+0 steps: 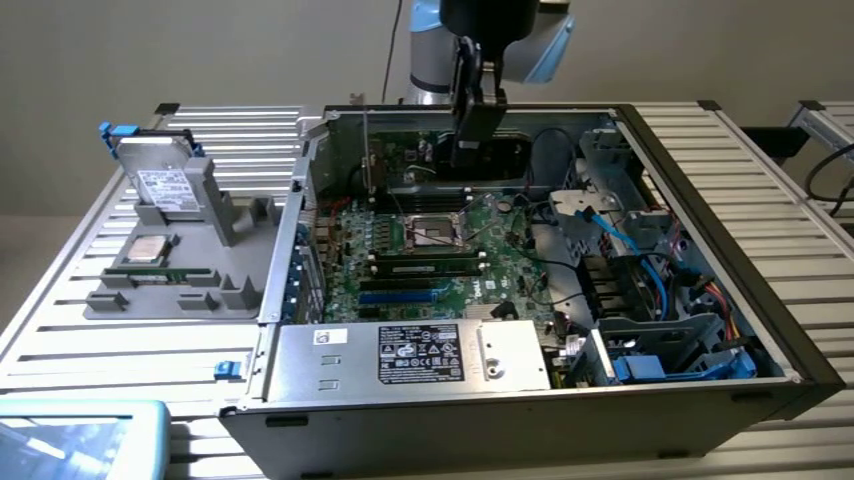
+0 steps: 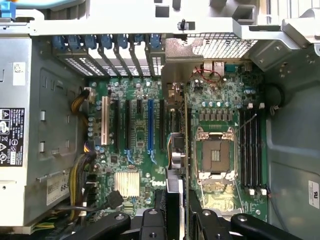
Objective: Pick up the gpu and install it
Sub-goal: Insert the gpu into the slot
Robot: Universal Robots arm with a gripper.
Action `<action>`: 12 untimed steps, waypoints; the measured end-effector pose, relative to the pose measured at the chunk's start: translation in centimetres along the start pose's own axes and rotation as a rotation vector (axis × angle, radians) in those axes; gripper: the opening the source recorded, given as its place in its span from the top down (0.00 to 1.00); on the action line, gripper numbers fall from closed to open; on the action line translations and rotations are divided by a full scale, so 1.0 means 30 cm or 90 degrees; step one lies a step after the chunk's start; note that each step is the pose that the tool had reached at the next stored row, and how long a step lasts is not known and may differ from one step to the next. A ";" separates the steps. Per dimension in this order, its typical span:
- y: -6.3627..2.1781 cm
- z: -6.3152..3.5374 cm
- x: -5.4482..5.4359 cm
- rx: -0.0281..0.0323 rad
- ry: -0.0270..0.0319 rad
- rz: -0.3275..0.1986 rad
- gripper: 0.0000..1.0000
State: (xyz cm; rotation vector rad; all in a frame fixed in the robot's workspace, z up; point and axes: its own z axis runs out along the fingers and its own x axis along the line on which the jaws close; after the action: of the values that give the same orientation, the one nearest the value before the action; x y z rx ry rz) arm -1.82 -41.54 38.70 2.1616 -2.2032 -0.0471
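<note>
Here's the arm reaching down into the open computer case (image 1: 781, 330), and the claw (image 1: 478, 108) is closed on the gpu (image 1: 475, 142), holding it upright at the far end of the motherboard (image 1: 400, 240). From the exterior view the card is a dark slab hanging under the claw, just beyond the processor socket (image 1: 434, 232).

The wrist view adds what that angle misses. The gpu (image 2: 176, 145) is seen edge-on, a thin strip running between the blue slot (image 2: 150, 125) and the processor socket (image 2: 215, 155). Its metal bracket end reaches toward the row of rear slot covers (image 2: 120, 55). The claw (image 2: 174, 215) has a finger (image 2: 197, 220) on each side of the card. Whether the card's edge sits in a slot or just above one, I cannot tell.

Back outside, a power supply (image 1: 414, 355) fills the near corner of the case. On the exterior view's left, well apart from the claw, a grey tray (image 1: 174, 295) stands on the table (image 1: 80, 330) with a silver hard drive (image 1: 167, 185) propped in it. The wrist view has the power supply (image 2: 30, 125) beside the motherboard (image 2: 135, 150).
</note>
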 end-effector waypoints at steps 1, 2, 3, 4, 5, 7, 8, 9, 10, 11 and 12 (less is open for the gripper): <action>0.002 0.005 0.000 0.0002 -0.0005 0.000 0.72; 0.004 0.010 0.000 0.0002 -0.0007 0.000 0.72; 0.004 0.014 0.000 0.0002 -0.0007 0.000 0.72; 0.004 0.017 0.000 0.0002 -0.0007 0.000 0.72; 0.004 0.017 0.000 0.0002 -0.0006 0.000 0.72; 0.004 0.018 0.000 0.0002 -0.0006 0.000 0.72; 0.004 0.018 0.000 0.0002 -0.0006 0.000 0.72; 0.004 0.018 0.000 0.0002 -0.0007 0.000 0.72; 0.004 0.018 0.000 0.0003 -0.0007 0.000 0.72; 0.006 0.021 -0.001 0.0003 -0.0008 0.000 0.72; 0.006 0.026 -0.001 0.0004 -0.0008 0.000 0.72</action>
State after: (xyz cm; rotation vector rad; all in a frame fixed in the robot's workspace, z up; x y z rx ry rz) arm -2.06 -41.52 37.94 2.1623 -2.2044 -0.0478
